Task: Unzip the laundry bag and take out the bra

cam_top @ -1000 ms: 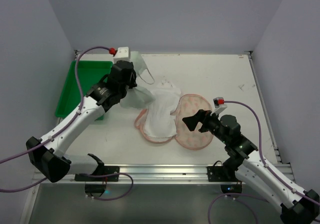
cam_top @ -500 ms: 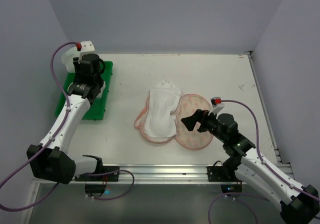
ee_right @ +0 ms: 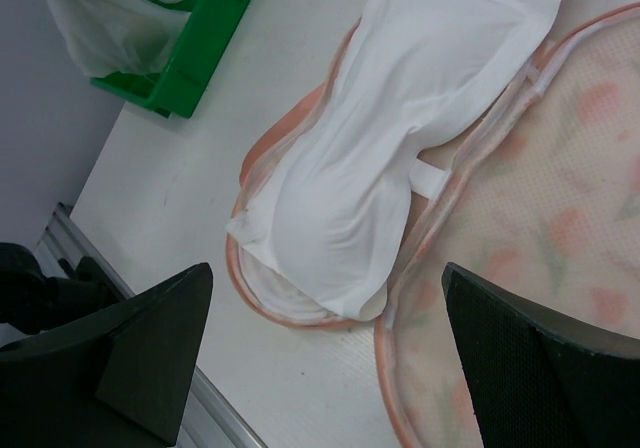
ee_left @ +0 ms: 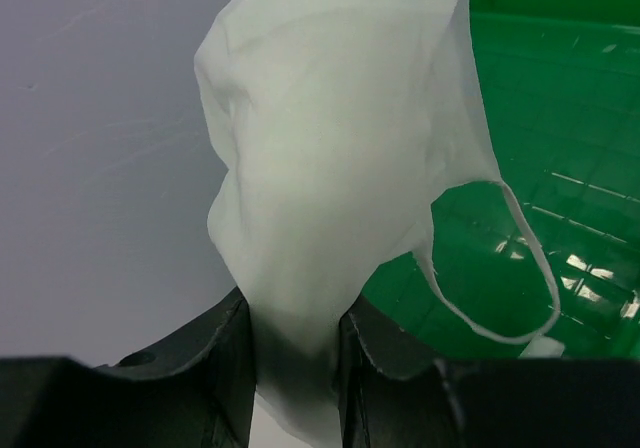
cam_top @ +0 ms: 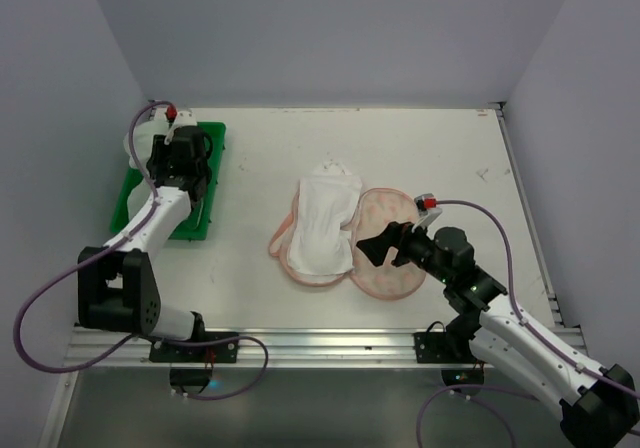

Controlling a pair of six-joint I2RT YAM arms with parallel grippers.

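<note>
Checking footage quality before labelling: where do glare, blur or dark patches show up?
Left wrist: glare spots on the green tray; the pale garment pinched in the left tool looks soft. Right wrist: laundry bag sharp, the open right tool nearly black. Top view: even light, faint shadows.

We find the left arm [cam_top: 150, 223] gone from the table's middle to the far left, then lowered. The pale garment [ee_left: 330, 168] pinched in the left gripper [ee_left: 295, 343] has travelled with it and now hangs over the green tray [ee_left: 590, 88].
</note>
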